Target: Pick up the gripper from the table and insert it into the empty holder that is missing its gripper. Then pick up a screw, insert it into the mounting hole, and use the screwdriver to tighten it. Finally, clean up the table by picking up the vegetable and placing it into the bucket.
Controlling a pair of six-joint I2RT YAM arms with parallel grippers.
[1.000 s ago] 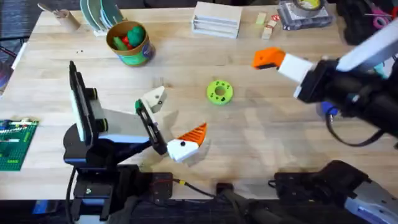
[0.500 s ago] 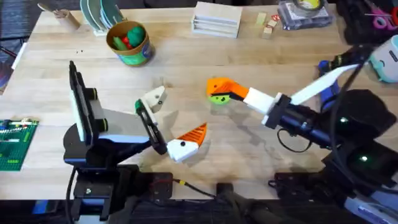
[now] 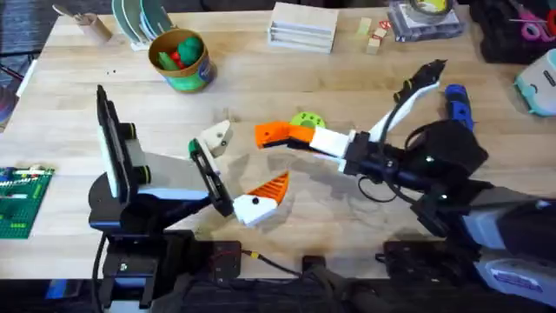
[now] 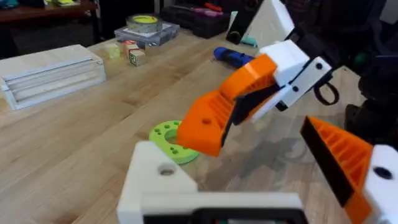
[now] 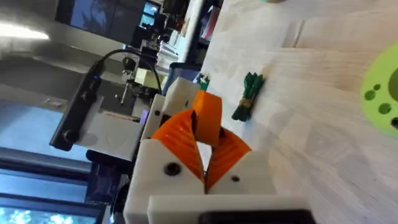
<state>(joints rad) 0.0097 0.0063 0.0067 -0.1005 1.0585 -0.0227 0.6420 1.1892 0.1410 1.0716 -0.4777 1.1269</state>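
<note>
Overhead: my right claw [image 3: 276, 134], right of the table's middle and toward the back a second before, had swept in across the middle and sat clamped on the gripper [image 3: 271, 133], just beside the holder [image 3: 215, 139] and in front of the lime-green disc [image 3: 306, 120]; I judged insertion to be the step in hand. Left claw [image 3: 243, 178] stood apart, one finger orange-tipped, the other bare. The bucket [image 3: 181, 59] at the far left held green and red pieces. The screwdriver [image 3: 457, 102] lay far right on the table [image 3: 261, 78]. Left wrist: the gripper [image 4: 208, 115] hung close above the holder [image 4: 158, 180]. Right wrist: orange pads [image 5: 183, 140] pinched the gripper [image 5: 208, 115]; a small green vegetable [image 5: 247, 96] lay on the table beyond.
</note>
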